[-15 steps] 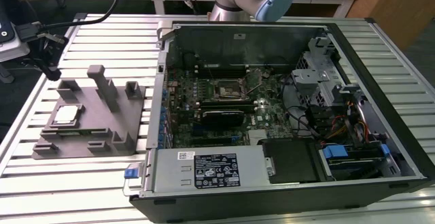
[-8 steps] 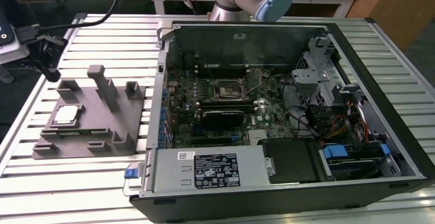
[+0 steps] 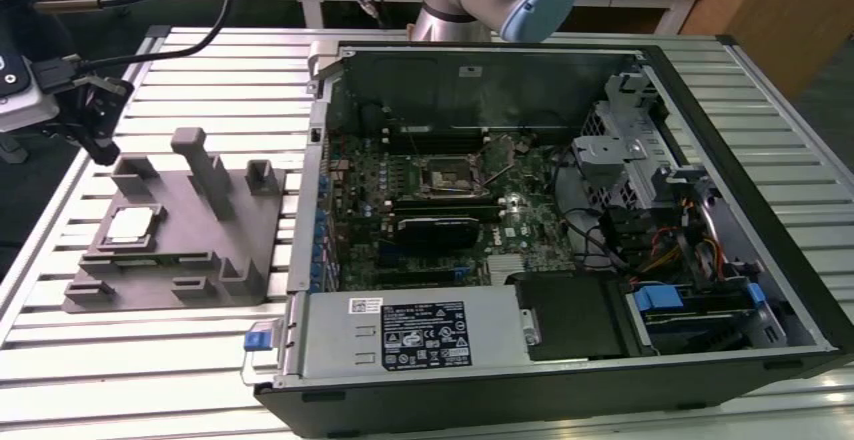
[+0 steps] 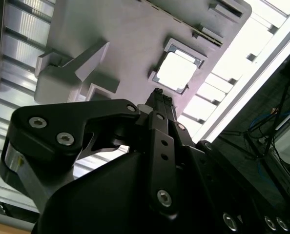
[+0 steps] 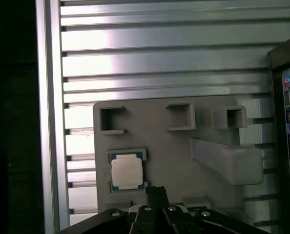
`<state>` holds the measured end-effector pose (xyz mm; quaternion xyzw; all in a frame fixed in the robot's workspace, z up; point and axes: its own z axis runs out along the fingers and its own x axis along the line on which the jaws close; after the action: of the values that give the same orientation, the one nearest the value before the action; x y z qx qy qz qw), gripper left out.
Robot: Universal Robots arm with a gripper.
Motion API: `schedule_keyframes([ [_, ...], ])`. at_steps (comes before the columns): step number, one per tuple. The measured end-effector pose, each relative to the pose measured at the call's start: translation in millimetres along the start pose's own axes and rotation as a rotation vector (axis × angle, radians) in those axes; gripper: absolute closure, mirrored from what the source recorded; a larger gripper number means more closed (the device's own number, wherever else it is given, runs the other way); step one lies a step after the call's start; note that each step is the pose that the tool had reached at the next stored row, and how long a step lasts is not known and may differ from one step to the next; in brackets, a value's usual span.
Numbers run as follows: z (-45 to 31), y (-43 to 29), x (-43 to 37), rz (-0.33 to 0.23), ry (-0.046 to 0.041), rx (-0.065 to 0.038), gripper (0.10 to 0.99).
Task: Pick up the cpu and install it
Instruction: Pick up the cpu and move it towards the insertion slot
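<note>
The black two-finger gripper (image 3: 102,148) is hovering above the exterior view's left edge of the ribbed aluminium table (image 3: 174,360). It's pressed together w/ nothing pinched. In the first wrist view the fingertips (image 5: 152,195) are meeting in one dark block, just beside the cpu but not touching it.

The small flat square cpu (image 3: 130,225) w/ pale silver metal top is lying flat in a shallow recess of the grey moulded plastic fixture (image 3: 180,235). That's on the table, beside the open black PC case (image 3: 787,260). The black square motherboard socket (image 3: 445,173) is sitting inside the case, well apart from the cpu.
</note>
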<state>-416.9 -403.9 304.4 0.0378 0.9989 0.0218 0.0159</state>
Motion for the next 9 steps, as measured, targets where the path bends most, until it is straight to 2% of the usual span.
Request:
schedule_keyframes([
  [9, 6.6, -0.6, 3.6, 0.0, 0.0, 0.0, 0.98],
])
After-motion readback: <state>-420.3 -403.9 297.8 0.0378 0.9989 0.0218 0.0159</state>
